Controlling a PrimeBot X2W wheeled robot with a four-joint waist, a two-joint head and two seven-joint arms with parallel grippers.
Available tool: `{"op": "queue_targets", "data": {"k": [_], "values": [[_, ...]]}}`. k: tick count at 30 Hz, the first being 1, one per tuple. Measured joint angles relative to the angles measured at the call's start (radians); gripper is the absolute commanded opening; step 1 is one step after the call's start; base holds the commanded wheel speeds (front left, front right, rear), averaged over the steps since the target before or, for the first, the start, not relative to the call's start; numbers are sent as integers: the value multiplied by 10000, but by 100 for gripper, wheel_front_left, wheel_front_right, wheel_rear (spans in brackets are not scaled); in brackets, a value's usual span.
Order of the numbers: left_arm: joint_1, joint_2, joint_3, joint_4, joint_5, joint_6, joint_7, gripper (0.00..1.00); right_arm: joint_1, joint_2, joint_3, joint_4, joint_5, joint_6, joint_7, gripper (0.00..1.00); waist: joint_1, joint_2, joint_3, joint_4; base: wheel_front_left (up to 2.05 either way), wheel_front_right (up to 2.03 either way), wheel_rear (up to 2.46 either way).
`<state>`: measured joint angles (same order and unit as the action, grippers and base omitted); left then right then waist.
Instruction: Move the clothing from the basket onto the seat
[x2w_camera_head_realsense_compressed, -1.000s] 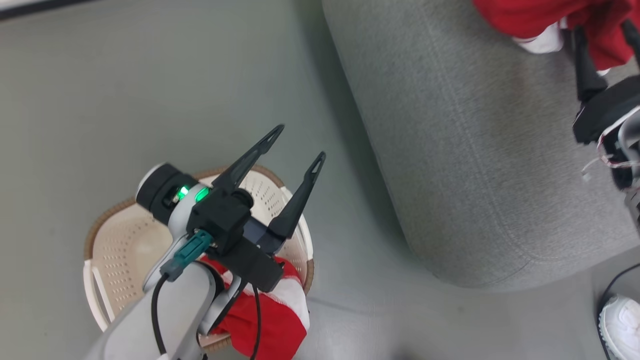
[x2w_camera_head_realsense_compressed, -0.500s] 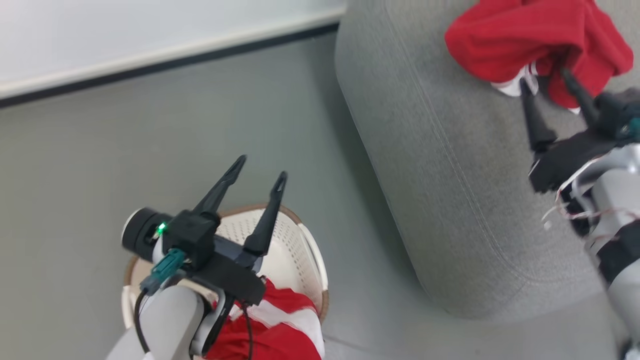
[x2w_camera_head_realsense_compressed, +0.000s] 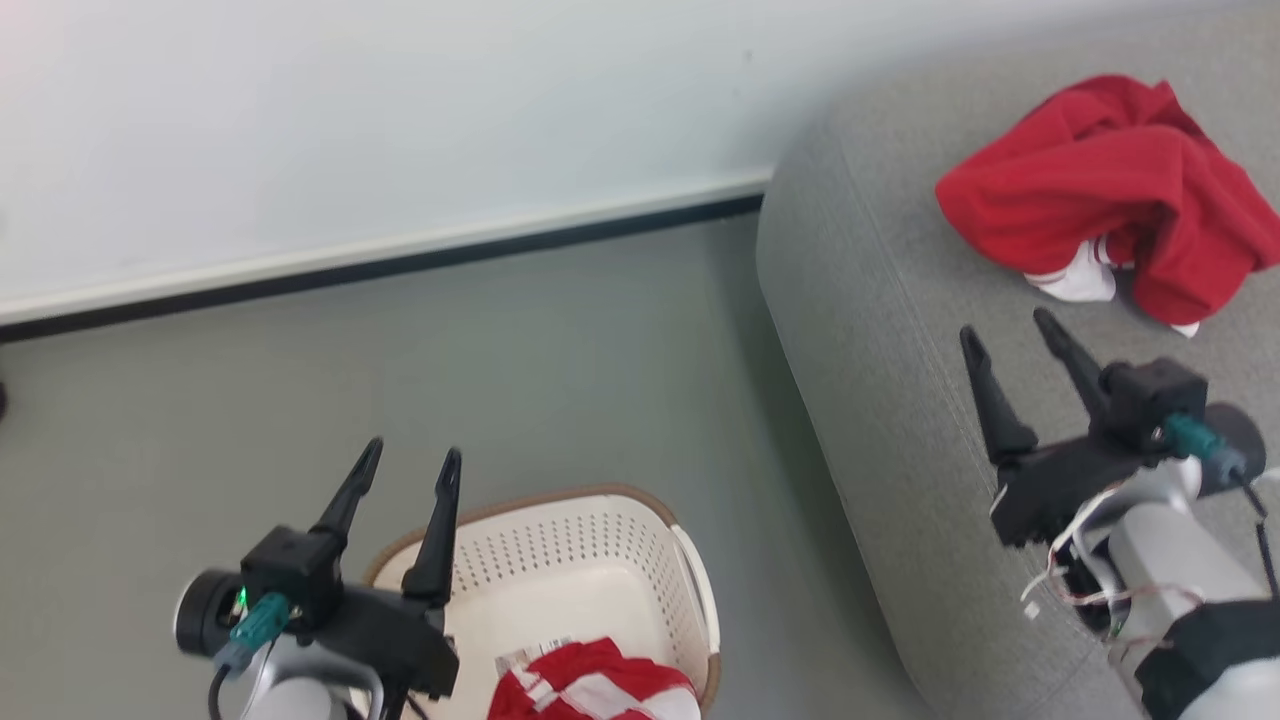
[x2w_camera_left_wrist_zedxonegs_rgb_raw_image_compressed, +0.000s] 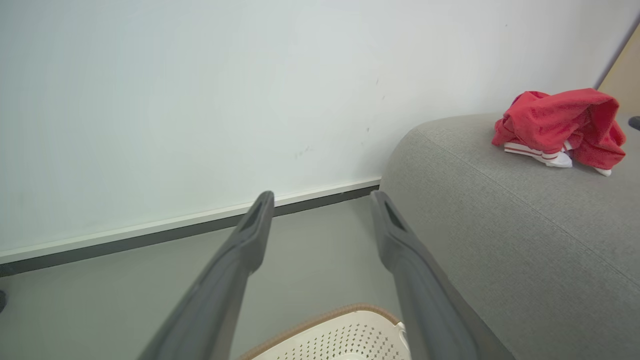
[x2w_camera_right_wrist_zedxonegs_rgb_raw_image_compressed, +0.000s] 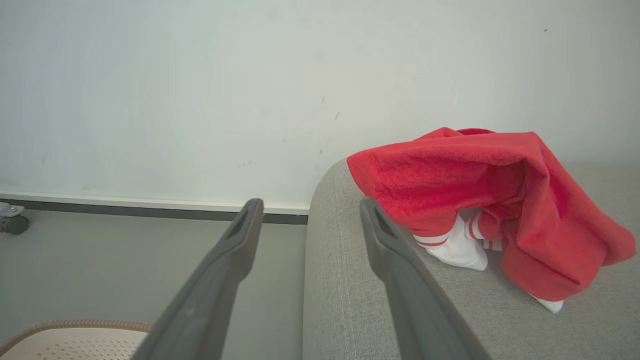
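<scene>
looks along the left pincer (x2w_camera_left_wrist_zedxonegs_rgb_raw_image_compressed: 322, 200), spread wide with nothing between the dark fingers (x2w_camera_left_wrist_zedxonegs_rgb_raw_image_compressed: 235, 270). at the bottom edge, under the fingers, the brown rim and cream perforated wall of the basket (x2w_camera_left_wrist_zedxonegs_rgb_raw_image_compressed: 345, 335), just beside the grey seat (x2w_camera_left_wrist_zedxonegs_rgb_raw_image_compressed: 500, 240) on the right. on the seat's far top, well apart from the pincer, a crumpled heap of red clothing (x2w_camera_left_wrist_zedxonegs_rgb_raw_image_compressed: 555, 122) with white striped cuffs underneath. beyond, grey floor (x2w_camera_left_wrist_zedxonegs_rgb_raw_image_compressed: 125, 290), a dark skirting strip (x2w_camera_left_wrist_zedxonegs_rgb_raw_image_compressed: 150, 239) and a pale wall (x2w_camera_left_wrist_zedxonegs_rgb_raw_image_compressed: 200, 100).

basket (x2w_camera_head_realsense_compressed: 560, 545) on floor (x2w_camera_head_realsense_compressed: 400, 380) left of seat (x2w_camera_head_realsense_compressed: 880, 400), one garment (x2w_camera_head_realsense_compressed: 1110, 190) on seat, another garment (x2w_camera_head_realsense_compressed: 590, 690) in basket
</scene>
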<state>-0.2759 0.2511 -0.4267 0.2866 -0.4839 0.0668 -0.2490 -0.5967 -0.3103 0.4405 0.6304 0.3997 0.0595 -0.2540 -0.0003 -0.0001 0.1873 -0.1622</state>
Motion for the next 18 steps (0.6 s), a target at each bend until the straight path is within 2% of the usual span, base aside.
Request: {"op": "queue_targets", "data": {"k": [15,18], "values": [[2473,182,1097,-255,-121,384,-4,100,3495,265,25,-2307,-311,-1193,0,100,0,-1,-2012,735,0,0,0],[2858,209,1252,-453,-102,387,-4,100,4119,284,-2,-2836,-313,-1312,2,100,0,-1,-2332,840,0,0,0]]}}
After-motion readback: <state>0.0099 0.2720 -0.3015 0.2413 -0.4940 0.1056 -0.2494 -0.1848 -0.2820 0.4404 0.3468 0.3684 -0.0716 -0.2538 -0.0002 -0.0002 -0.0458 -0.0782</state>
